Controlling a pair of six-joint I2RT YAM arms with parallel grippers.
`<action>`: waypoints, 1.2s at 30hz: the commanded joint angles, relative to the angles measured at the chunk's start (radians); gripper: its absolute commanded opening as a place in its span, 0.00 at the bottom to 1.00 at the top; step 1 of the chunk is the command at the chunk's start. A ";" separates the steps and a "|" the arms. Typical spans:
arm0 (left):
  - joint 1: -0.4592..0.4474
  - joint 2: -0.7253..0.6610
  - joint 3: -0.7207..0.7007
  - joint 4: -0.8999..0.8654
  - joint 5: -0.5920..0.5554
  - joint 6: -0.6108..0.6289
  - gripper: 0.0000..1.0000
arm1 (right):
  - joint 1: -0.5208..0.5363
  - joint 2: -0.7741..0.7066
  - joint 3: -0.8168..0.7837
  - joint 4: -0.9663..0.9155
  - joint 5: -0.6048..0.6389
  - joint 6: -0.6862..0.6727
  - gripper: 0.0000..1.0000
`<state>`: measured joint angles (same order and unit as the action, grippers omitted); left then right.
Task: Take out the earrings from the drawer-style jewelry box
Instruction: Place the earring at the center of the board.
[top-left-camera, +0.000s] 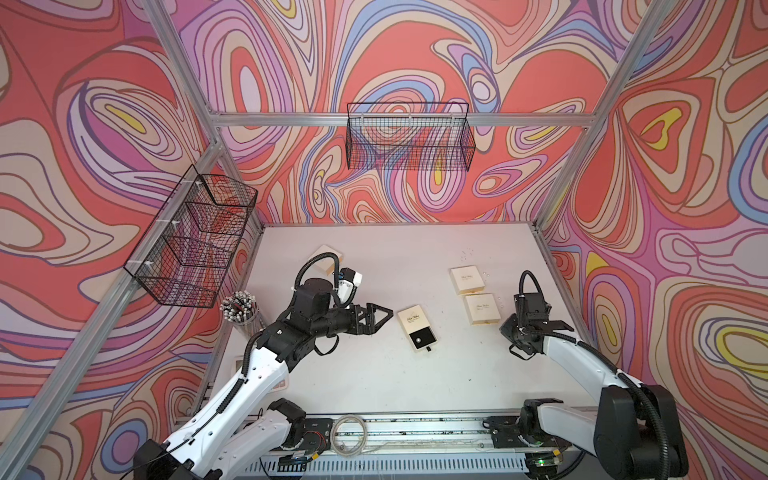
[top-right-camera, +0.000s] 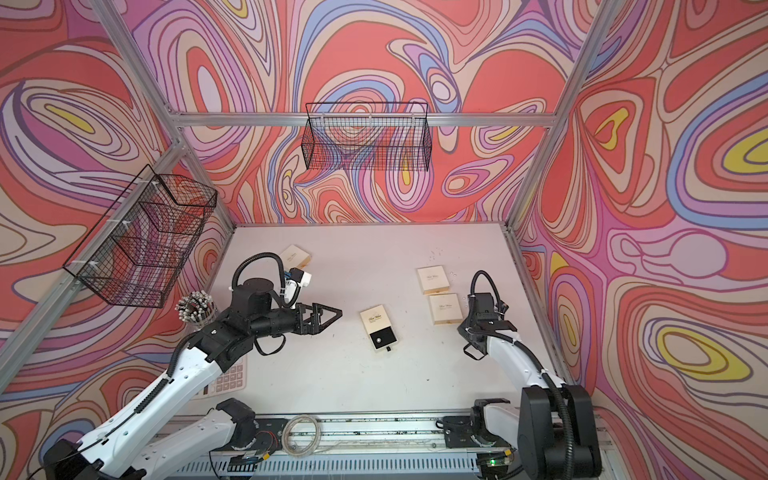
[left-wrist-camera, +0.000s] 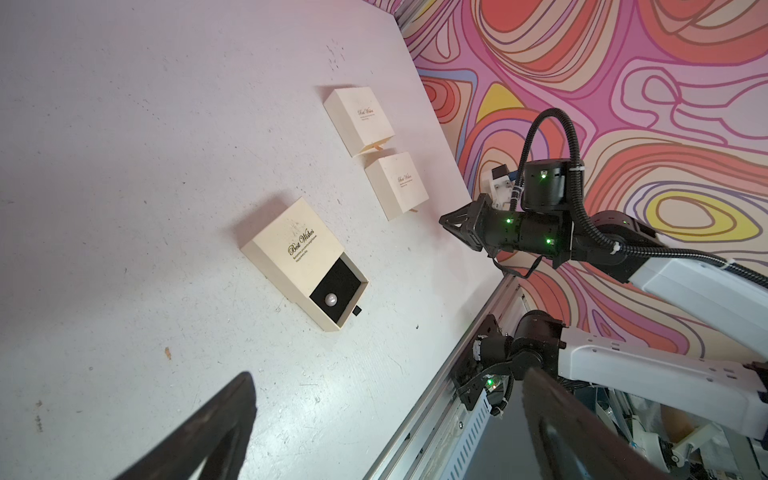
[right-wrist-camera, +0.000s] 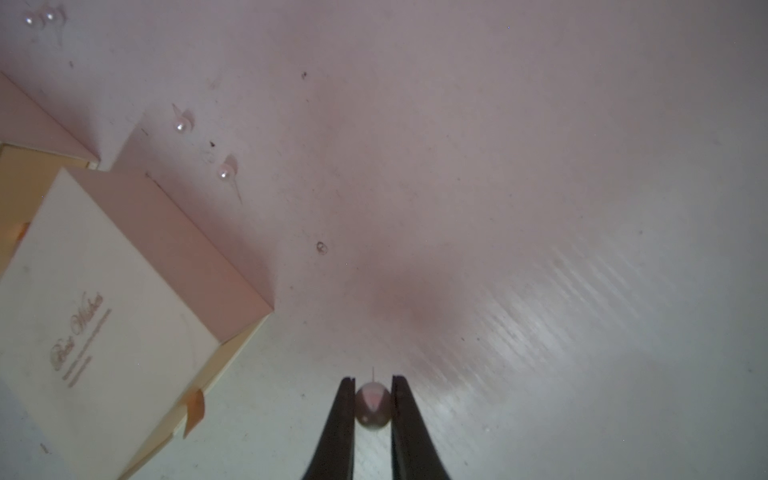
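Right gripper (right-wrist-camera: 372, 382) is clamped on a pearl stud (right-wrist-camera: 372, 409), the bead squeezed between the two fingertips with the thin pin poking out ahead of them. Can't tell if it's touching the table (right-wrist-camera: 540, 208) or hanging just above it. Off to one side of the fingers sits a closed cream box (right-wrist-camera: 104, 316). Further out ahead, past that box, a few loose studs (right-wrist-camera: 224, 171) lie on the bare table.

Left gripper (top-left-camera: 382, 316) is spread wide, holding nothing, and pointed at the open drawer box (left-wrist-camera: 299, 249), which sits between the two grippers. One more earring (left-wrist-camera: 331, 298) sits on the black pad in its drawer.

My guess on handling: these weigh basically nothing. The bead is hard, smooth and round, so it'll squirt out of a sloppy pinch, and the pin looks bendy. Grab across the widest part of the bead, never the pin.
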<state>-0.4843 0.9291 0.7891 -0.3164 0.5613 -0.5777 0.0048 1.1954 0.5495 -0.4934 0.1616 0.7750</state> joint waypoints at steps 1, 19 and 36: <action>0.005 -0.016 -0.011 0.019 0.011 -0.002 1.00 | -0.012 0.014 -0.019 0.028 0.021 0.004 0.07; 0.006 -0.018 -0.011 0.015 0.008 -0.001 1.00 | -0.027 0.105 -0.014 0.082 0.018 -0.016 0.10; 0.005 -0.018 -0.011 0.017 0.011 -0.001 1.00 | -0.029 0.101 -0.017 0.094 -0.001 -0.022 0.19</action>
<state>-0.4843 0.9287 0.7891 -0.3164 0.5610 -0.5777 -0.0212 1.2865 0.5400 -0.3756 0.1734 0.7506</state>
